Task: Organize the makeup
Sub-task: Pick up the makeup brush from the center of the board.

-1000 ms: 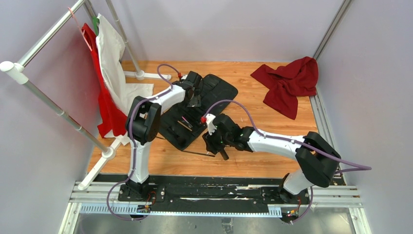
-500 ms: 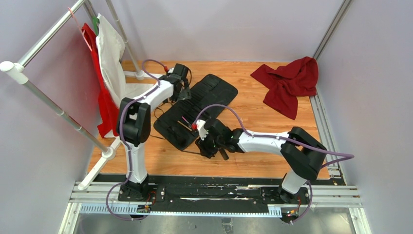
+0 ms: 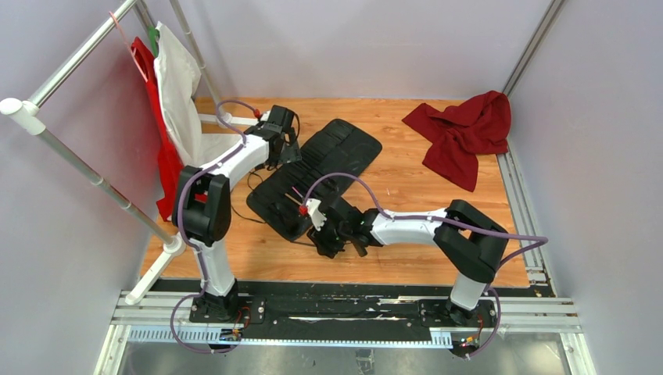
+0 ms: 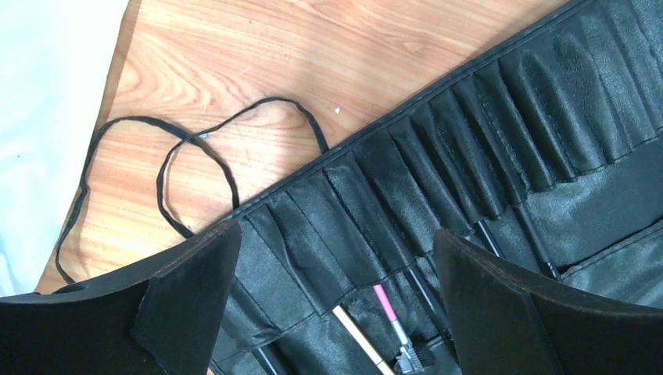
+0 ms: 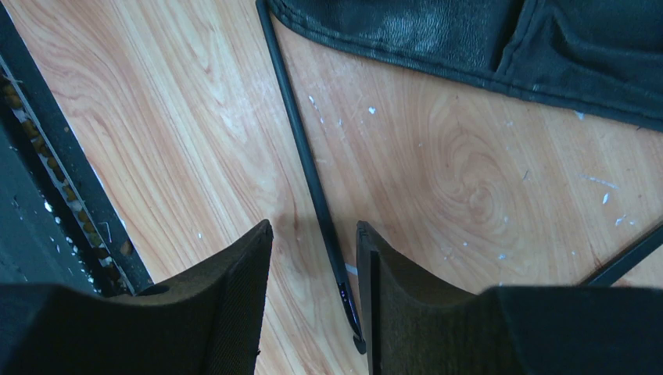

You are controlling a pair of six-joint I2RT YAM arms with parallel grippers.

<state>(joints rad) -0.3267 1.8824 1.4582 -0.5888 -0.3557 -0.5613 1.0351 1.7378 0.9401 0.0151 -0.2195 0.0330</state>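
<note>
1. The wooden tabletop (image 3: pixel 258 254) carries everything.
2. A long black roll-up case (image 3: pixel 344 148) lies unrolled near its middle, slanting from near-left to far-right.
3. A red cloth (image 3: pixel 465 133) lies crumpled at the far right, well apart from the case.
4. The left gripper (image 4: pixel 338 234) hangs over the case's slots, jaws spread wide, holding nothing.
5. The right gripper (image 5: pixel 313 227) sits low over bare wood beside the case's near edge, jaws partly open, gripping nothing.
6. A pink-handled brush (image 4: pixel 385 303) and a tan-handled brush (image 4: pixel 356 332) sit in neighbouring slots.
7. A slim black makeup stick (image 5: pixel 312 180) lies flat on the wood, running between the right gripper's fingers.
</note>
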